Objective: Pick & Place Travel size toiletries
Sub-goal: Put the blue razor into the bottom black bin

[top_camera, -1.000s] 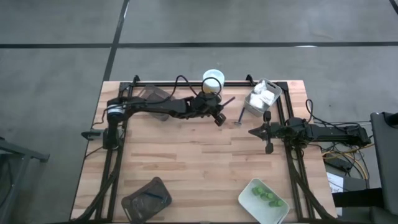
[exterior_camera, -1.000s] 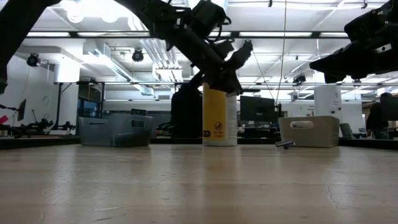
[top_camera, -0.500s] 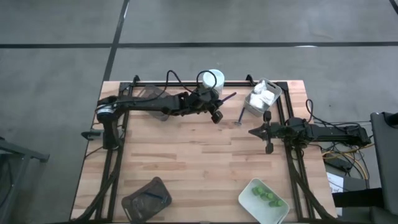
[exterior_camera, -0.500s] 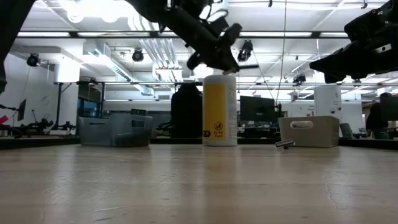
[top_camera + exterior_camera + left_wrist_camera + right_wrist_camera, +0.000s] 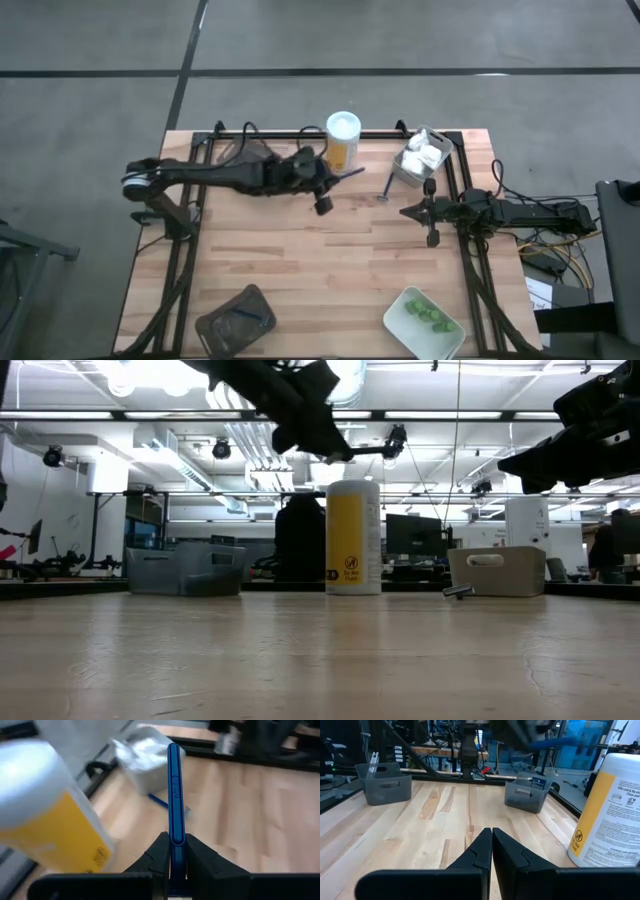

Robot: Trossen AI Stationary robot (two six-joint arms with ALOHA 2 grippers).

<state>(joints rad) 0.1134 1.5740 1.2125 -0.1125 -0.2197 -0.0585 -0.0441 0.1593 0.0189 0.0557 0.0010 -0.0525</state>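
Yellow bottle [image 5: 343,140] standing at the table's far edge, second razor [image 5: 386,186] lying flat beside it. Left gripper [image 5: 172,851] up in the air, pinching a blue razor [image 5: 174,795], handle sticking straight out ahead. Right gripper [image 5: 491,836] pressed together, parked near the white-packet tray [image 5: 421,160].

My high view looks straight down on the whole table [image 5: 300,270]; my low view sits at tabletop height, facing level into the room; each wrist camera looks forward, close over its own fingers; every view shares the yellow bottle [image 5: 342,140], near in both wrist views.
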